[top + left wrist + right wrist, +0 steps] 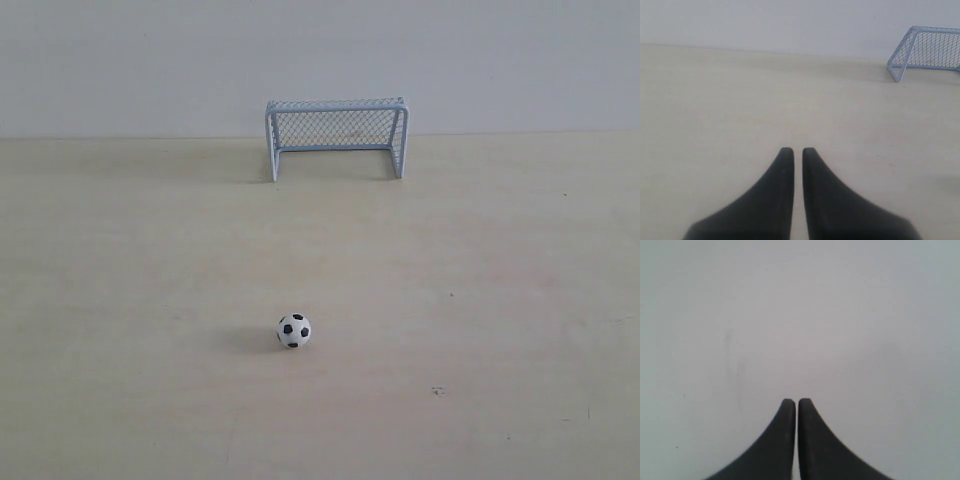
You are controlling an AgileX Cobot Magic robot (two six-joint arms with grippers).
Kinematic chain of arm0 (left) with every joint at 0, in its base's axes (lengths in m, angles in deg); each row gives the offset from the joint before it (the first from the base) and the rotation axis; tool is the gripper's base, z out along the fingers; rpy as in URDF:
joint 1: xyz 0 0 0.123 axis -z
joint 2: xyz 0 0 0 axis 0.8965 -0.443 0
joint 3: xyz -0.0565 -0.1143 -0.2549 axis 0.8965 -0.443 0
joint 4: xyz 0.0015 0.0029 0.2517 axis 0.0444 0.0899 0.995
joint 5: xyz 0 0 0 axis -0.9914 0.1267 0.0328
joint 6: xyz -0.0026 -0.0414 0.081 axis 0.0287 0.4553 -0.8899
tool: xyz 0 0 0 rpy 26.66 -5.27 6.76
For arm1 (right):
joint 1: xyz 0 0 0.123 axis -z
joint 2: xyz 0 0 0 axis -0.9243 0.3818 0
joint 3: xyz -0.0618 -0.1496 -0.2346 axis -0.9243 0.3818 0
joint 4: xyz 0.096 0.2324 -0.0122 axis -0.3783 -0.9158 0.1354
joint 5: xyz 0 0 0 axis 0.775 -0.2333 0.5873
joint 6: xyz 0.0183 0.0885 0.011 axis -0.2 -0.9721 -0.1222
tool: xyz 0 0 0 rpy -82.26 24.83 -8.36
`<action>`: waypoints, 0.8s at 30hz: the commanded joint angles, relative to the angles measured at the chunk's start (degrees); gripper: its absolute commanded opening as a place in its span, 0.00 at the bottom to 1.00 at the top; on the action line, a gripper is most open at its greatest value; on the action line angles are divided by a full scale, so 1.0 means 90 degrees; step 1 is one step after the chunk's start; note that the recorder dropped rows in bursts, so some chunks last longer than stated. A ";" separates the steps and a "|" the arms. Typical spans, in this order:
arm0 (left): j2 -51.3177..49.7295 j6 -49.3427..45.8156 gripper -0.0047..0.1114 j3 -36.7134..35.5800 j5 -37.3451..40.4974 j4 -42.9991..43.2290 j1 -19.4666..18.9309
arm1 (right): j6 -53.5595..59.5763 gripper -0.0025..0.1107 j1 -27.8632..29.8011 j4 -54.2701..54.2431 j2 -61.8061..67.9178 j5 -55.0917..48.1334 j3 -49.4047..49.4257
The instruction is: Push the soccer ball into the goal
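Exterior view: soccer ball lies well apart from goal.

White soccer ball with black patches; pale blue goal (fine mesh netting); beige table.

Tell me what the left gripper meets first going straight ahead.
Likely nothing: the left gripper faces only table up to the wall; the goal sits off to the side, though depth is unclear.
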 commanded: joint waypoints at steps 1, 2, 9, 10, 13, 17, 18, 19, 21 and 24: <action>0.0014 0.0053 0.09 0.0024 -0.0032 -0.0029 -0.0012 | -0.0060 0.02 0.0012 0.0953 0.0586 -0.0215 -0.0615; 0.0014 0.0053 0.09 0.0024 -0.0032 -0.0029 -0.0012 | -0.0092 0.02 0.0012 0.1169 0.0793 -0.0442 -0.0800; 0.0014 0.0053 0.09 0.0024 -0.0032 -0.0029 -0.0012 | 0.0889 0.02 0.0000 0.1277 0.2980 -0.2940 -0.2760; 0.0014 0.0053 0.09 0.0024 -0.0032 -0.0029 -0.0012 | 0.1471 0.02 0.0000 0.0881 0.3317 -0.3344 -0.3054; 0.0014 0.0053 0.09 0.0024 -0.0032 -0.0029 -0.0012 | 0.3752 0.02 0.0000 -0.0717 0.4256 -0.4546 -0.3819; 0.0014 0.0053 0.09 0.0024 -0.0032 -0.0029 -0.0012 | 0.5906 0.02 0.0000 -0.2359 0.5644 -0.6343 -0.4741; 0.0014 0.0053 0.09 0.0024 -0.0032 -0.0029 -0.0012 | 0.5994 0.02 0.0000 -0.2543 0.5923 -0.6644 -0.4955; 0.0014 0.0053 0.09 0.0024 -0.0032 -0.0029 -0.0012 | 0.6084 0.02 0.0000 -0.2689 0.6264 -0.7000 -0.5146; 0.0014 0.0053 0.09 0.0024 -0.0032 -0.0029 -0.0012 | 0.6358 0.02 0.0000 -0.3005 0.6857 -0.7574 -0.5401; 0.0014 0.0053 0.09 0.0024 -0.0032 -0.0029 -0.0012 | 0.6558 0.02 -0.0301 -0.3139 0.7710 -0.8045 -0.5526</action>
